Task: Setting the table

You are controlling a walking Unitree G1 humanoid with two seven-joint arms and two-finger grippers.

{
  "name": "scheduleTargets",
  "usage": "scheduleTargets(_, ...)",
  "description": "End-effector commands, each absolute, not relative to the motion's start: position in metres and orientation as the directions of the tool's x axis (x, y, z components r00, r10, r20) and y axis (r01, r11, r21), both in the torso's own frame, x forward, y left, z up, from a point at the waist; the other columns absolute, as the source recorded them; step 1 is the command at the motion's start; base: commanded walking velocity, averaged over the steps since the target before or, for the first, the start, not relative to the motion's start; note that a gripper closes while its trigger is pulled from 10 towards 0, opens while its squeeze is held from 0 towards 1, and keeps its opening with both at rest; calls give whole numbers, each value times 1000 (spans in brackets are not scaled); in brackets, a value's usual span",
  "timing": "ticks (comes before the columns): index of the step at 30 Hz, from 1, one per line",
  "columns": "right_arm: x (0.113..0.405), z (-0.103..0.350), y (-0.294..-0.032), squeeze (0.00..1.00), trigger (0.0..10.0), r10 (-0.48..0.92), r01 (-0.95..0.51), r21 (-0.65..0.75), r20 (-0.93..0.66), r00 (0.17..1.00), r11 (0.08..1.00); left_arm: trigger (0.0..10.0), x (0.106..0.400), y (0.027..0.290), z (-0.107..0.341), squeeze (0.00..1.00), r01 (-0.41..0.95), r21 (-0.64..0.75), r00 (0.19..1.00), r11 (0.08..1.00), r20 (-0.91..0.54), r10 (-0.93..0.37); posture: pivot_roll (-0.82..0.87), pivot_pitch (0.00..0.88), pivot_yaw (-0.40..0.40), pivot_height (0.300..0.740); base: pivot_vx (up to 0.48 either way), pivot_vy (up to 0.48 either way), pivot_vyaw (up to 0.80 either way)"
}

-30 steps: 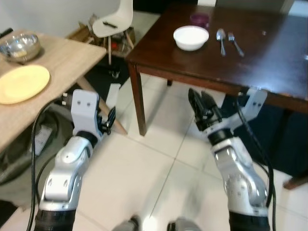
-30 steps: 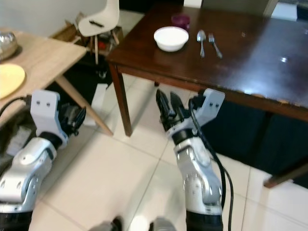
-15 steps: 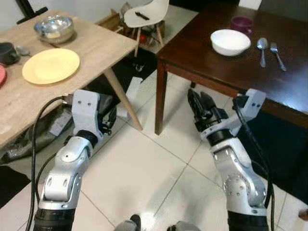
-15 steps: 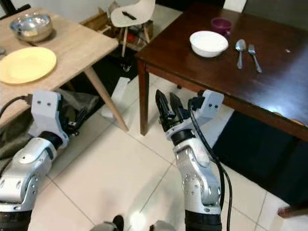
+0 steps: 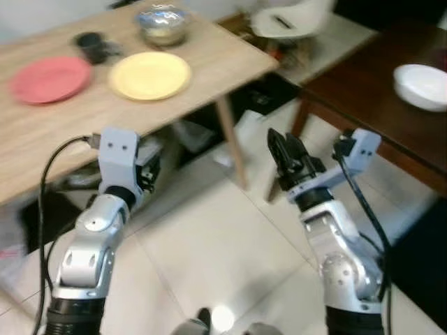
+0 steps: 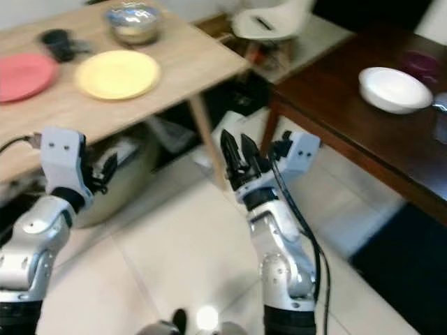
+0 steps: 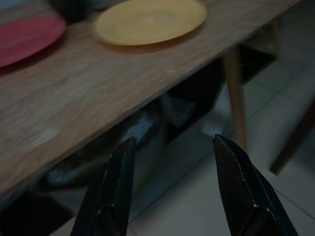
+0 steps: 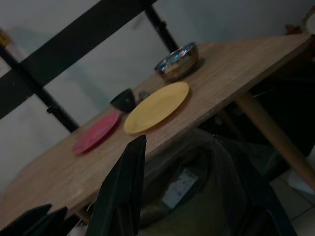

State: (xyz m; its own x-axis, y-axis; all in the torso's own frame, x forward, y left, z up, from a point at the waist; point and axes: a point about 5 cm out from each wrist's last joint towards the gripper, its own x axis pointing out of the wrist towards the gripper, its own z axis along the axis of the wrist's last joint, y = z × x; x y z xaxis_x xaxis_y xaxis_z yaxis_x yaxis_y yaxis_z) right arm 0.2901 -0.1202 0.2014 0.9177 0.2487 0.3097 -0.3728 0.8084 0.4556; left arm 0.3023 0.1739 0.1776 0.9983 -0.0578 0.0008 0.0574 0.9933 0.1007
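On the light wooden table (image 5: 70, 125) lie a yellow plate (image 5: 150, 75) and a red plate (image 5: 49, 79), with a steel bowl (image 5: 162, 24) and a dark cup (image 5: 91, 45) behind them. A white bowl (image 6: 393, 88) and a purple cup (image 6: 422, 63) stand on the dark table (image 6: 335, 105) at the right. My left gripper (image 7: 173, 141) is open and empty, held below the wooden table's edge, facing the yellow plate (image 7: 150, 19). My right gripper (image 5: 286, 157) is open and empty, raised over the floor between the two tables.
A white chair (image 5: 290, 21) stands beyond the gap between the tables. Dark bags or clutter (image 5: 188, 132) lie under the wooden table, whose slanted leg (image 5: 230, 143) stands near my right gripper. White tiled floor (image 5: 209, 258) lies in front of me.
The whole view has swung left, from the dark table toward the wooden table, bringing the red plate and dark cup into sight. Both arms keep the same raised pose.
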Motion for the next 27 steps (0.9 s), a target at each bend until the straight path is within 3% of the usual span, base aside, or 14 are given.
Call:
scheduleTargets(1,289,198,-121,0,10000,249,-369,464,300,921,805,10000,302,175,174,0,46,120,999,992,-7,-46,-88,48,77,740,0,0,750)
scheduleTargets(12,291,206,-123,0,10000,254,-389,451,331,909,804,10000,309,185,194,0,-27,219,995,975,98,6,-86,45,77,740,0,0,748)
scheduleTargets(20,291,211,-121,0,10000,268,-414,445,355,896,794,10000,313,194,199,0,-64,218,993,974,112,41,-79,43,76,740,0,0,744)
scheduleTargets(27,289,213,-116,0,10000,301,-443,422,362,882,791,10000,318,199,198,0,-125,231,989,965,112,101,-80,46,78,740,415,0,418)
